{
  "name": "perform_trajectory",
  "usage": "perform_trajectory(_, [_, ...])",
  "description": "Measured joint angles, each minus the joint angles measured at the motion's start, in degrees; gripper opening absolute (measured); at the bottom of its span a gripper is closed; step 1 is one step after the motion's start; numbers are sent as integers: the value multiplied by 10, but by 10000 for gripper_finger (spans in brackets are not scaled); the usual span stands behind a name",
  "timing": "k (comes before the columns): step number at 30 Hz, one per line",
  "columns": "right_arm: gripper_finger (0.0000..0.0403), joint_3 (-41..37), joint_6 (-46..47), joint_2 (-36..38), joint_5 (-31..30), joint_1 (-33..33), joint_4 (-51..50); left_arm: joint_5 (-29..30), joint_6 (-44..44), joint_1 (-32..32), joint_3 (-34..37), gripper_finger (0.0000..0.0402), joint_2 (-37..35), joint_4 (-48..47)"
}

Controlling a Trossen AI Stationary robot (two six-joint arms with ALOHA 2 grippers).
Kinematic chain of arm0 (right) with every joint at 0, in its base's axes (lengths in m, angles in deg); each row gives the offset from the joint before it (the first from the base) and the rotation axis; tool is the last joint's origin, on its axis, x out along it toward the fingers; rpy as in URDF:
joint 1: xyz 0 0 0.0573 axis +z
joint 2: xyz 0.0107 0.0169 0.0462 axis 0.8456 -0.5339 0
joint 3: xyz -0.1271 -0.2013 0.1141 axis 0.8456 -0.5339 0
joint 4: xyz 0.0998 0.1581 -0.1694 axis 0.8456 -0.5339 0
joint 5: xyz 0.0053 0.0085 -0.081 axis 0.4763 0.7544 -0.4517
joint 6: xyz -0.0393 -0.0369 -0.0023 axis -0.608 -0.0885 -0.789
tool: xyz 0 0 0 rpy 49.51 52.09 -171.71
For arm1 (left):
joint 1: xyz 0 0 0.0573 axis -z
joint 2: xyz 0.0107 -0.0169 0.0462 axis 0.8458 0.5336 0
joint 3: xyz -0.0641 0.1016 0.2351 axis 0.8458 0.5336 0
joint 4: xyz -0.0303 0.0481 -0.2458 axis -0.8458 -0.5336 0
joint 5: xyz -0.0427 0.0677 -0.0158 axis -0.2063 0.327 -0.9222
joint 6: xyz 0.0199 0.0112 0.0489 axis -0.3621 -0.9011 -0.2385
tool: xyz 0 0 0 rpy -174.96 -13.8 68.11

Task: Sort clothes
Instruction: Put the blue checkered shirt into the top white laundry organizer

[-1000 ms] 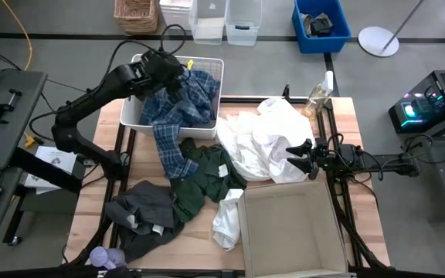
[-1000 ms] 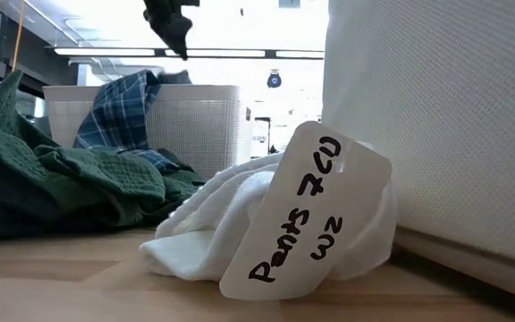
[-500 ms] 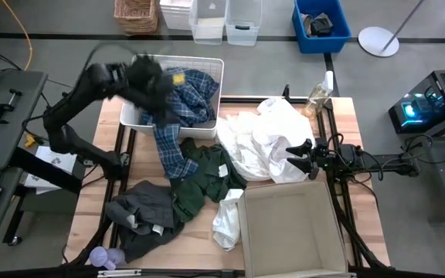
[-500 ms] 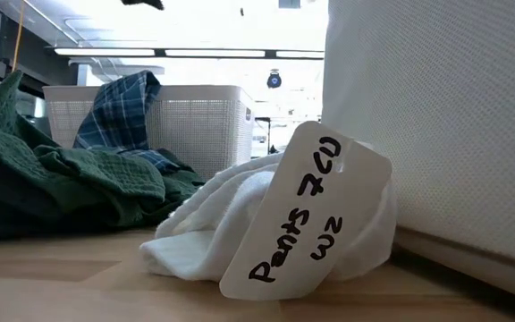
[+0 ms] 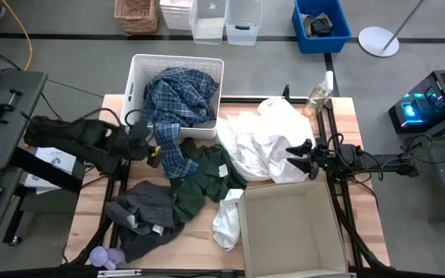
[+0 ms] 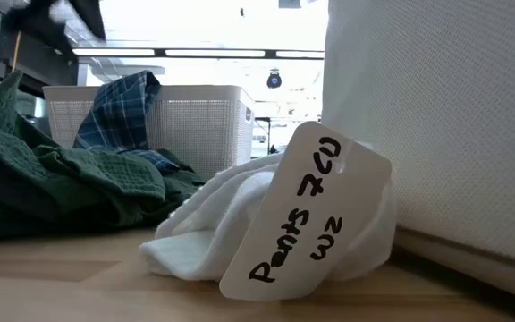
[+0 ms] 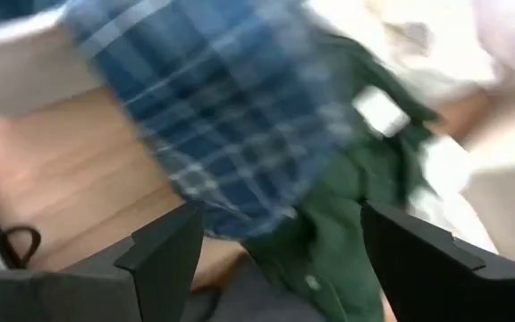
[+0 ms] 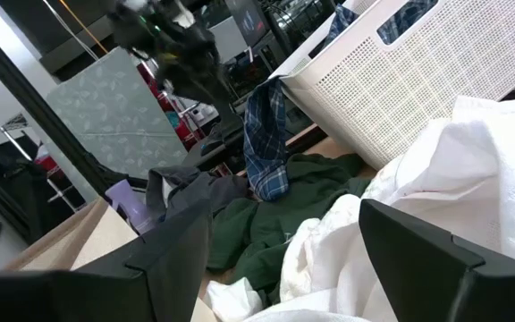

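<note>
A blue-and-white plaid shirt (image 5: 178, 96) fills the white slotted basket (image 5: 136, 81); its tail (image 5: 172, 154) hangs over the basket's near wall onto the table. Beside that tail my left gripper (image 5: 151, 148) hovers open over the table's left part, and its wrist view looks down on the plaid shirt (image 7: 222, 134) and a dark green garment (image 7: 347, 224). The dark green garment (image 5: 203, 174), a dark grey one (image 5: 145, 208) and white ones (image 5: 265, 143) lie on the table. My right gripper (image 5: 300, 158) waits open at the white pile's right edge.
A beige box (image 5: 288, 232) stands at the near right. A small white garment (image 5: 229, 216) with a handwritten tag (image 6: 307, 215) leans against the box's left wall. A bottle (image 5: 319, 96) stands at the far right corner. Bare wood shows at the near left.
My left gripper has swung from above the basket toward the table's left and near edges, sinking and rolling as it went. It now hangs beside the plaid shirt's tail. The plaid shirt stays in the basket.
</note>
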Motion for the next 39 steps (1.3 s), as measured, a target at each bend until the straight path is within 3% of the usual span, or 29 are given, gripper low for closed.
perform_trajectory(9, [279,0,0,0,0,0,0,49,133,-8,160,287,-6,25])
perform_trajectory(13, [279,0,0,0,0,0,0,81,89,-11,199,287,-9,125])
perform_trajectory(20, [279,0,0,0,0,0,0,76,36,-37,264,287,-9,248])
perform_trajectory(23, [279,0,0,0,0,0,0,74,-27,-39,287,281,-9,339])
perform_trajectory(25, [279,0,0,0,0,0,0,76,-50,-40,295,259,-6,384])
perform_trajectory(27, [279,0,0,0,0,0,0,75,-63,-44,299,208,0,410])
perform_trajectory(31, [279,0,0,0,0,0,0,56,-108,-47,299,38,4,475])
perform_trajectory(36, [279,0,0,0,0,0,0,-37,-224,-41,272,5,-20,678])
perform_trajectory(39, [279,0,0,0,0,0,0,-54,-319,-44,222,3,-44,762])
